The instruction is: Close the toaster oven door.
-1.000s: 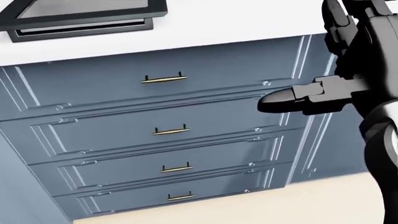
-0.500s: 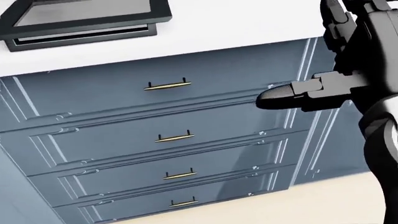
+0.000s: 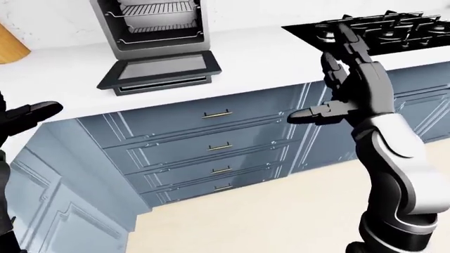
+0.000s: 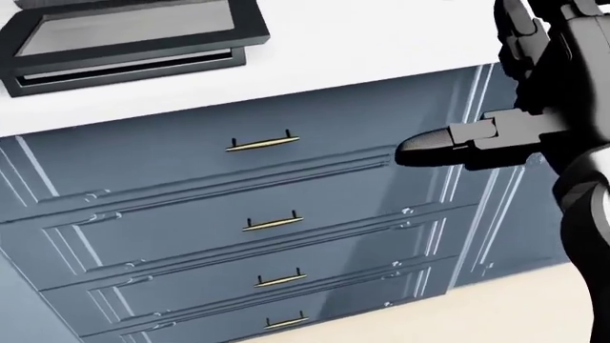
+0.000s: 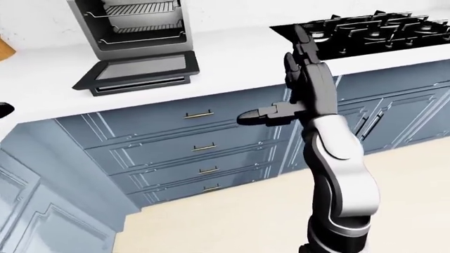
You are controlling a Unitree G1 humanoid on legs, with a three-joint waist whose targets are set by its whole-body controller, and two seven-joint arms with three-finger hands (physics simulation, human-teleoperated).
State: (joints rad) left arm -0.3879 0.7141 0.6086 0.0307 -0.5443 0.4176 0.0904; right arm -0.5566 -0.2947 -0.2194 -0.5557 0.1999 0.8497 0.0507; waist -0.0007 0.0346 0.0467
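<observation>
The toaster oven [image 3: 153, 23] stands on the white counter [image 3: 260, 52] at the top of the left-eye view. Its glass door [image 3: 162, 69] hangs folded down flat over the counter, and wire racks show inside. My right hand [image 3: 337, 79] is raised to the right of the oven, away from the door, fingers spread open, thumb pointing left, holding nothing. My left hand [image 3: 28, 116] shows at the left edge, low and open, well short of the oven.
A black gas cooktop [image 3: 380, 29] sits on the counter behind my right hand. Blue drawers with brass handles [image 3: 217, 114] fill the cabinet below the oven. A wooden object [image 3: 10, 39] shows at the top left. Beige floor [image 3: 281, 221] lies below.
The head view has shifted: the drawers and the oven door slide down and slightly right in the picture. My right hand keeps nearly the same place and stays open.
</observation>
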